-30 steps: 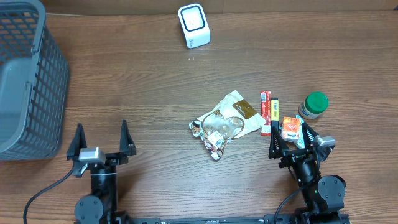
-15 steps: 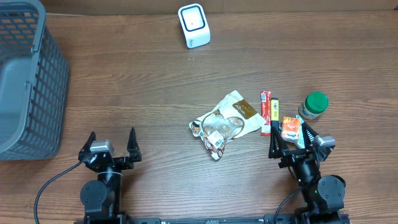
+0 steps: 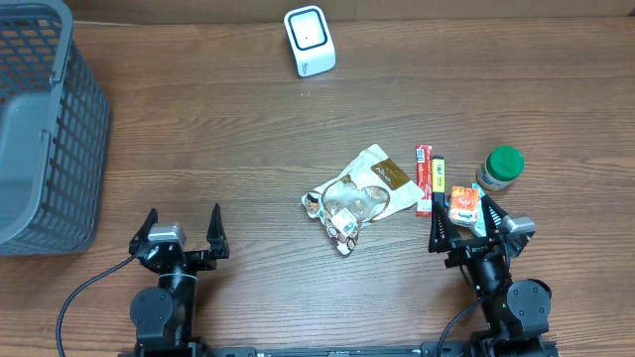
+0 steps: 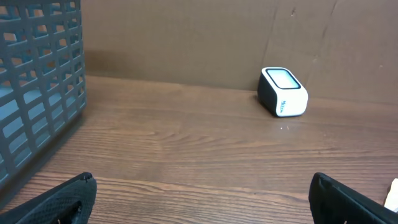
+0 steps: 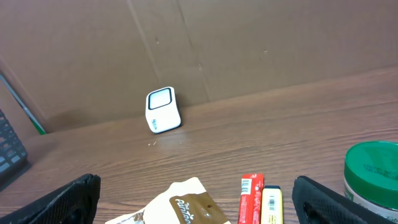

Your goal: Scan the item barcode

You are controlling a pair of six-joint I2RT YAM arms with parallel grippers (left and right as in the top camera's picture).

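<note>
Scanner (image 4: pixel 283 91) far back; basket (image 4: pixel 37 81) left; fingers (image 4: pixel 56 202) spread

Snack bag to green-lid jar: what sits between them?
Overhead view: between the snack bag and green-lid jar lie a red stick pack and a yellow stick pack, side by side; an orange packet sits just nearer the robot.

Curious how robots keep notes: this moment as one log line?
left gripper: jaws open | right gripper: jaws open | scanner: untouched, far side | snack bag: on table
</note>
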